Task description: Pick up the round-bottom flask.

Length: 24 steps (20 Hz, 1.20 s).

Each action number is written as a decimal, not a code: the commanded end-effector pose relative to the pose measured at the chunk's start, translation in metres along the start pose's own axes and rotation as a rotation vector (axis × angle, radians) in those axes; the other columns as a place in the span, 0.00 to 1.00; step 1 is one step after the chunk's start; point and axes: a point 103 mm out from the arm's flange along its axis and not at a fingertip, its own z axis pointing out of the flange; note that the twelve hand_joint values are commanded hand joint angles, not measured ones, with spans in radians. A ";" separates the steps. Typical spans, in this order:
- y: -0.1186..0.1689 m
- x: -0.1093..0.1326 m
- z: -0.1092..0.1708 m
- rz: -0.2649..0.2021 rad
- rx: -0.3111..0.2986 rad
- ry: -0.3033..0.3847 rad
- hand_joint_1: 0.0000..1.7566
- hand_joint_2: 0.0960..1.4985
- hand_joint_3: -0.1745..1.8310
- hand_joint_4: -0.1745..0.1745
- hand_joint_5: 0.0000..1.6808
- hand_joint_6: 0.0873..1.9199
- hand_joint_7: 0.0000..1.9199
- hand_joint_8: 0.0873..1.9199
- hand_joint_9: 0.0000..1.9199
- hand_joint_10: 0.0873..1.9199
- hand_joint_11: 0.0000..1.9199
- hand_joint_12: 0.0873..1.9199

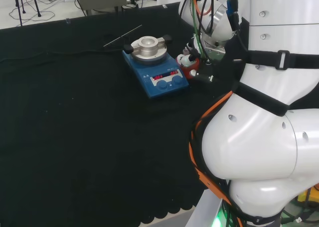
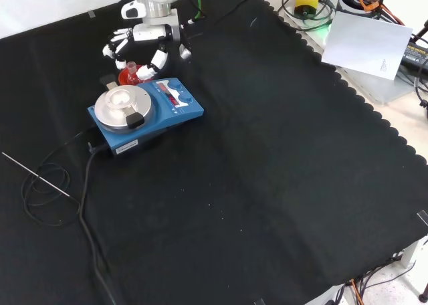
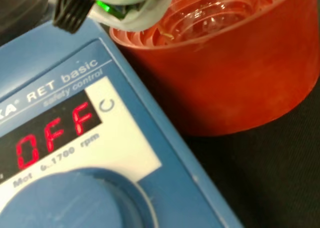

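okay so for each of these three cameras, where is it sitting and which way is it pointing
Head view: behind and above the arm's base, looking over white links at the blue stirrer.
Front view: opposite side, looking down on the cloth; the hand enters from the top over the red stand.
Wrist view: at the wrist, close on stirrer and stand.
All share the stirrer and stand.
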 end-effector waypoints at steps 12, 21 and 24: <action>0.001 -0.003 -0.005 0.000 -0.012 0.011 0.55 0.39 0.43 0.29 0.45 0.42 0.09 0.31 0.19 0.36 0.00 0.70; 0.002 -0.009 -0.010 -0.016 0.000 0.039 0.55 0.40 0.44 0.27 0.47 0.42 0.10 0.31 0.19 0.36 0.00 0.70; 0.003 -0.008 -0.010 -0.007 -0.005 0.031 0.55 0.40 0.44 0.27 0.47 0.43 0.10 0.31 0.19 0.36 0.00 0.70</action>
